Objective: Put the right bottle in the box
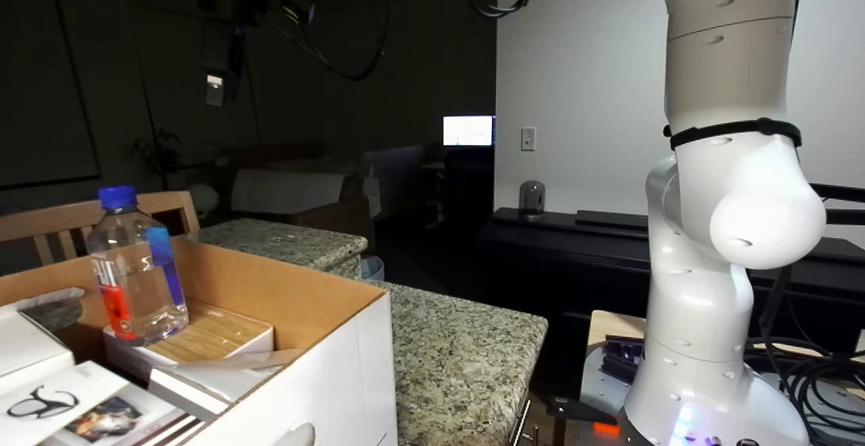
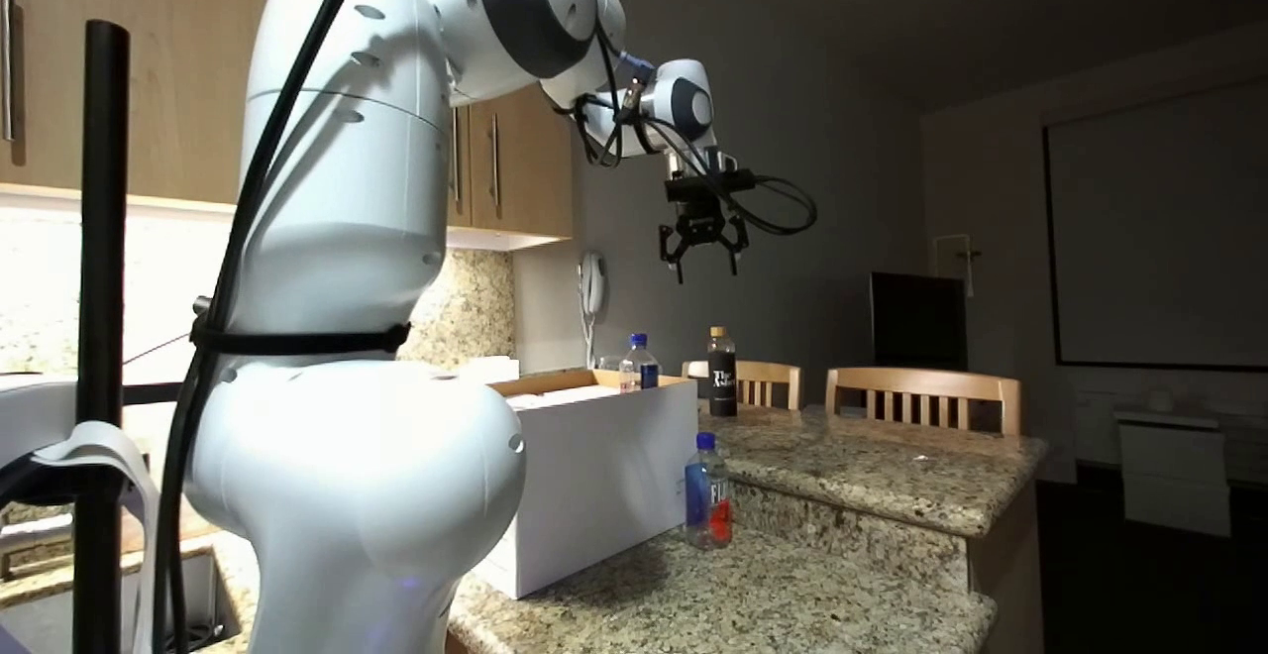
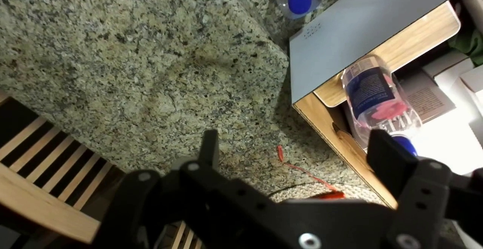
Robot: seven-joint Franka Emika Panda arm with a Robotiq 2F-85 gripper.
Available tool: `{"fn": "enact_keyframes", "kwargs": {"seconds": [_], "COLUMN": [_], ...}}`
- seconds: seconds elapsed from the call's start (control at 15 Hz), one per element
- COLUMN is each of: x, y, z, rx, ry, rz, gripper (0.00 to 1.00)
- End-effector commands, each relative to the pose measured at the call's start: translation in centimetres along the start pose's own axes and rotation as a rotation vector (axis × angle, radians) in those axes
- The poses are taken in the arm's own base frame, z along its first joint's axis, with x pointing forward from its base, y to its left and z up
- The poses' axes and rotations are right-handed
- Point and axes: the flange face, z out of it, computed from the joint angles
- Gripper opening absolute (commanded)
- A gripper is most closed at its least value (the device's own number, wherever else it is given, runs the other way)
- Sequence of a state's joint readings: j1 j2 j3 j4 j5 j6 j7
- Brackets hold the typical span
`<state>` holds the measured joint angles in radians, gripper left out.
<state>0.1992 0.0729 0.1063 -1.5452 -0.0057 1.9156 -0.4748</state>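
Two clear bottles with blue caps and red on their labels show; I cannot tell which is the right bottle. The first stands upright inside the box, on a wood-topped package, and shows in both exterior views as a bottle and in the wrist view. The second bottle stands upright on the counter beside the white box wall; its cap shows in the wrist view. My gripper is open and empty, high above the box's end and raised counter; its fingers are wide apart in the wrist view.
A dark bottle with a tan cap stands on the raised granite counter. Packages fill part of the box. Wooden chairs stand behind the counter. A red cord lies by the box. Cabinets hang at the back.
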Motion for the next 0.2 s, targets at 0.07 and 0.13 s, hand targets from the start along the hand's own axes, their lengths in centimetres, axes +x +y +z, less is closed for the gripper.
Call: {"fn": "enact_keyframes", "kwargs": {"seconds": [0.07,0.13], "x": [0.21,0.25], "y": [-0.02,0.0], "z": [0.13,0.21], "rx": [0.002,0.003], "ry": [-0.002,-0.003], "rz": [-0.001,-0.001], "gripper": [1.0,1.0]}}
